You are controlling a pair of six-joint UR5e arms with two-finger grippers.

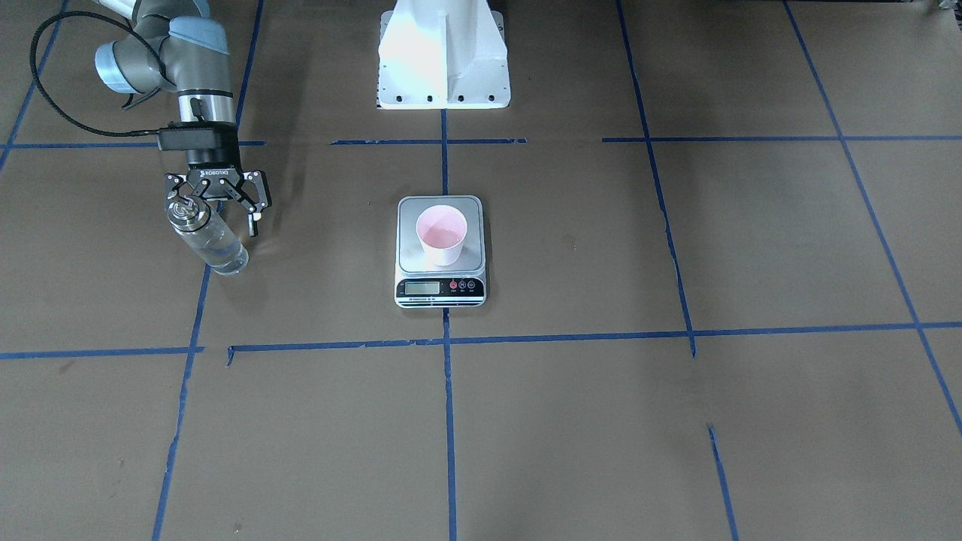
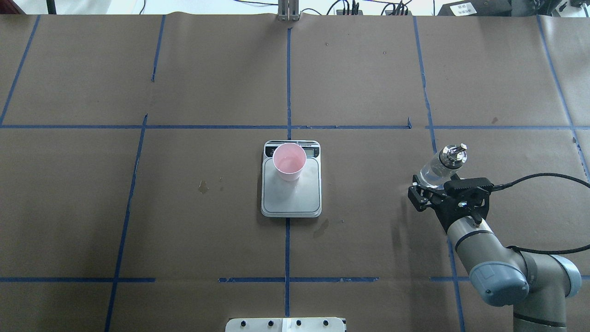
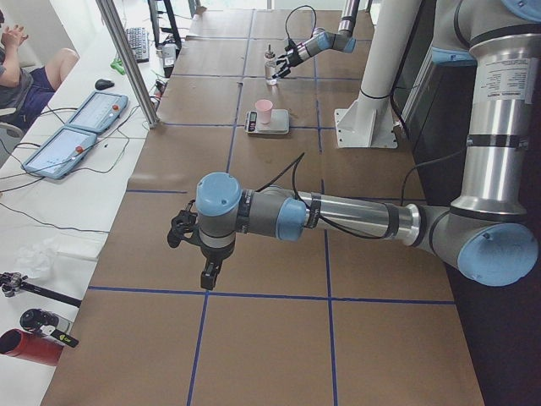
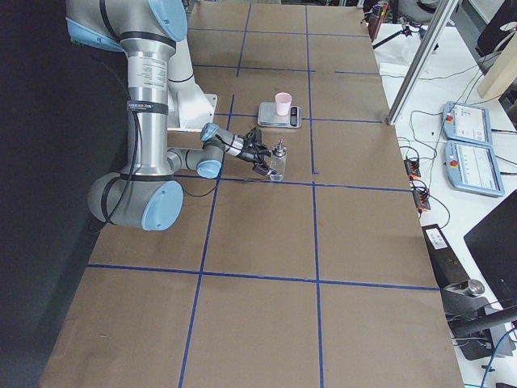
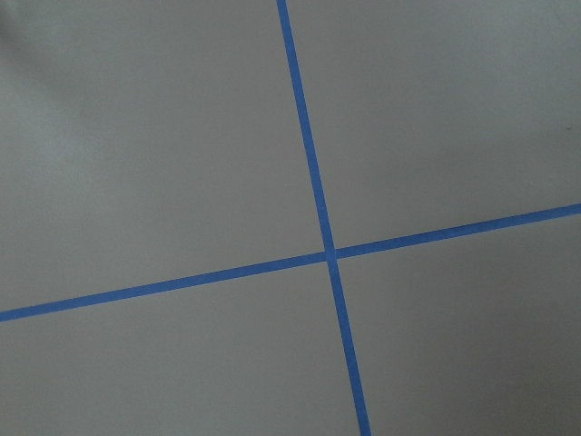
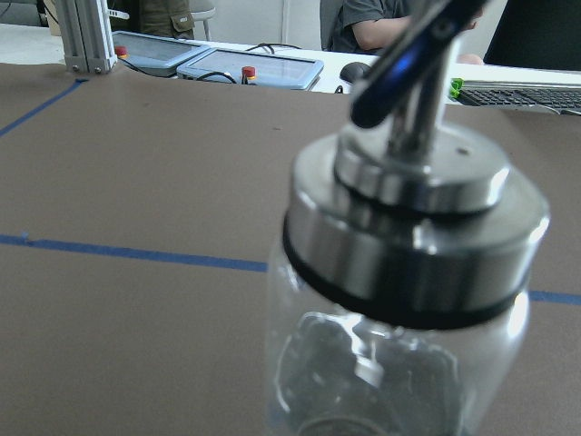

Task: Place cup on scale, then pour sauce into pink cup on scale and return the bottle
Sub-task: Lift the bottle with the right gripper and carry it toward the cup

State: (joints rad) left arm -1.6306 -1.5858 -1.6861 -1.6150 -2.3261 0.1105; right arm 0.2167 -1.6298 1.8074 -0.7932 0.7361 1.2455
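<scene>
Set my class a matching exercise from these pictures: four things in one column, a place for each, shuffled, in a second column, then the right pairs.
Things
1. cup
2. scale
3. bottle
4. left hand

Places
A. above bare brown paper, far from the other three
B. upright on the table, at the open right hand
C. on the silver platform
D. flat on the table, across a blue tape line

Pairs: 1-C, 2-D, 3-B, 4-A
</scene>
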